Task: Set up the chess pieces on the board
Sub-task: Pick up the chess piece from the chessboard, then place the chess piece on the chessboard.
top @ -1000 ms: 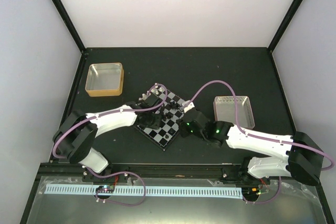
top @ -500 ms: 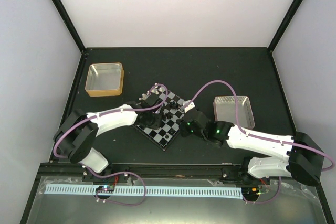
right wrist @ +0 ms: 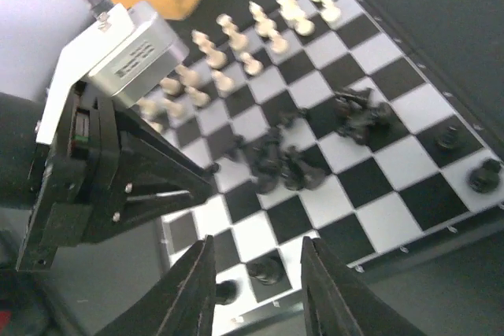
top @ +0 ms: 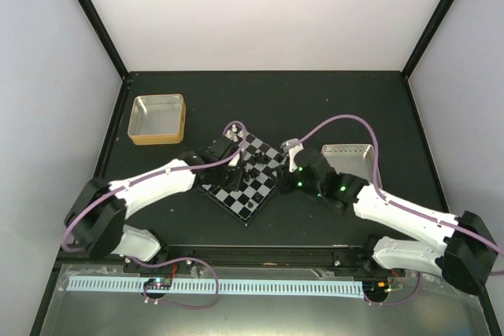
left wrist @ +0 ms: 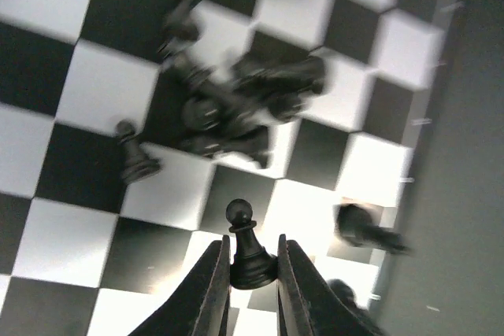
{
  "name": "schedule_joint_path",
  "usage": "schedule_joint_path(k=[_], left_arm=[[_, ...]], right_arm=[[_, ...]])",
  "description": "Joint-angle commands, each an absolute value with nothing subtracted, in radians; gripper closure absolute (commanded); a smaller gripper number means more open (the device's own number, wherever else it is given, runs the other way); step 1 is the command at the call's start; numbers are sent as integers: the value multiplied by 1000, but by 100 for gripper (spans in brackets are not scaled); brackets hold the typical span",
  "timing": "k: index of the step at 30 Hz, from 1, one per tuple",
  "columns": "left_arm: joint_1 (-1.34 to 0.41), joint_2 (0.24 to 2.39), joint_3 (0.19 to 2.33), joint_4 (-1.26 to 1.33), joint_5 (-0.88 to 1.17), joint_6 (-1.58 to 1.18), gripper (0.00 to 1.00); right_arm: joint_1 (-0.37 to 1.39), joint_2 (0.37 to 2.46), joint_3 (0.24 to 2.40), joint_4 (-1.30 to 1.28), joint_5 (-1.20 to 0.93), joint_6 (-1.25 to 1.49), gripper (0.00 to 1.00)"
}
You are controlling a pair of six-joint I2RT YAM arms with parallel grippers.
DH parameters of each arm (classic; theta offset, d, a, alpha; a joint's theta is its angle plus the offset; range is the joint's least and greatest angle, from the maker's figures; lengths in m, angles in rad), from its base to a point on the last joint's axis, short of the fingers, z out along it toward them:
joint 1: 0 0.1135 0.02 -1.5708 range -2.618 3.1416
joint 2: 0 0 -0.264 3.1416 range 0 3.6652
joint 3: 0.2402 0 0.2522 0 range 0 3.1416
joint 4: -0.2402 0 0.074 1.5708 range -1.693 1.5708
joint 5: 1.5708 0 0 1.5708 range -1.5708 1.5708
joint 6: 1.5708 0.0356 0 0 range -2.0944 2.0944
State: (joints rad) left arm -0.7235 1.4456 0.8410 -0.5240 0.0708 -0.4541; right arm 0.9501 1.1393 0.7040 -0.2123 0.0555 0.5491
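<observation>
Because the fingers of my left gripper [left wrist: 251, 267] are drawn in tight against the base of a black pawn [left wrist: 242, 240], that pawn sits upright in a firm pinch, just over a dark square of the board [left wrist: 87, 92]. Beyond it on the checks lies a tangled heap of black pieces [left wrist: 236, 108], several tipped on their sides. One more black pawn stands alone to the left of the heap, and another dark piece, too blurred to name, sits near the board's edge on the right.

My right gripper [right wrist: 258, 245] has its fingers partly open with nothing between them. It hangs above the near corner of the board [right wrist: 370, 222], where a lone black piece stands on the squares below the gap. From this wrist I see the same heap of black pieces [right wrist: 283, 159] in the middle. White pieces [right wrist: 236, 45] stand in two rows along the far edge, and the left gripper [right wrist: 118, 155] reaches in from the left.

From above, the board [top: 250, 194] lies turned like a diamond at the middle of the dark table [top: 315, 108], with the left gripper [top: 224, 155] over its left corner and the right gripper [top: 293, 172] by its right corner. A gold-rimmed tray [top: 157, 120] sits far left, and a silver tray [top: 350, 156] lies right, partly under my right arm.
</observation>
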Motion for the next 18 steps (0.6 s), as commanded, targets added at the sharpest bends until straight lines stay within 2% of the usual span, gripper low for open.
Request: schedule_joint_path(k=[1, 4, 9, 18], left_arm=[[-717, 1298, 835, -422, 273, -362, 91], [-717, 1214, 824, -340, 409, -311, 91], [-717, 1087, 792, -192, 619, -235, 91], [-716, 991, 765, -70, 762, -156, 91]], right_arm=[[804, 1074, 690, -125, -292, 590, 67], [752, 1061, 705, -101, -448, 638, 60], [712, 1045, 758, -96, -613, 738, 56], [712, 1052, 820, -101, -734, 820, 57]])
